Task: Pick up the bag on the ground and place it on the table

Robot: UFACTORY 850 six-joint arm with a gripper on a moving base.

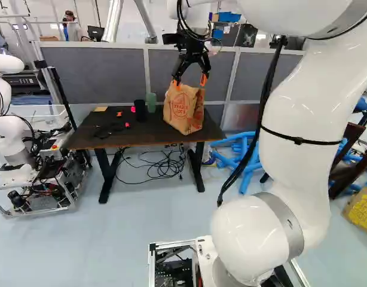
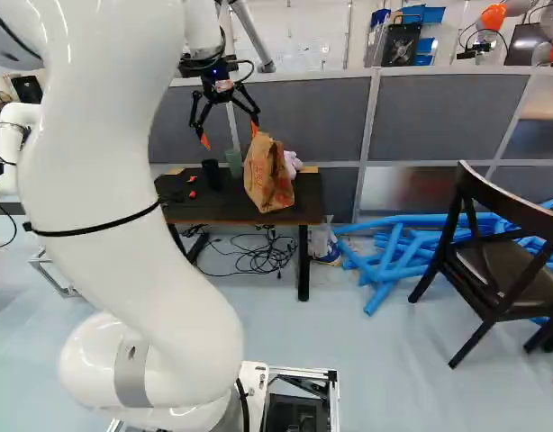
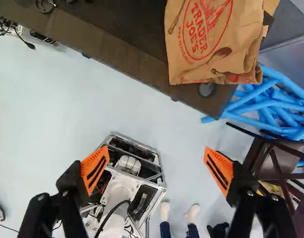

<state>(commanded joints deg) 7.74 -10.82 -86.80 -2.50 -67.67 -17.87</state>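
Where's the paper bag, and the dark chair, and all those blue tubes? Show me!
Paper bag (image 1: 184,113): left base view, on its front side.
Dark chair (image 2: 515,202): right base view, on its backrest.
Blue tubes (image 2: 412,220): right base view, on a long tube at the top of the pile.

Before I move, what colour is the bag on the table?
The bag is brown with red printing, clearest in the wrist view.

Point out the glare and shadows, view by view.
Left base view: bright highlights on the rounded casings of the white arm, while the tabletop stays dark; right base view: similar glare on the arm, plus a dull sheen on the partition's lower panel; wrist view: a pale, fairly evenly lit floor, with darker shading in the folds of the paper bag.
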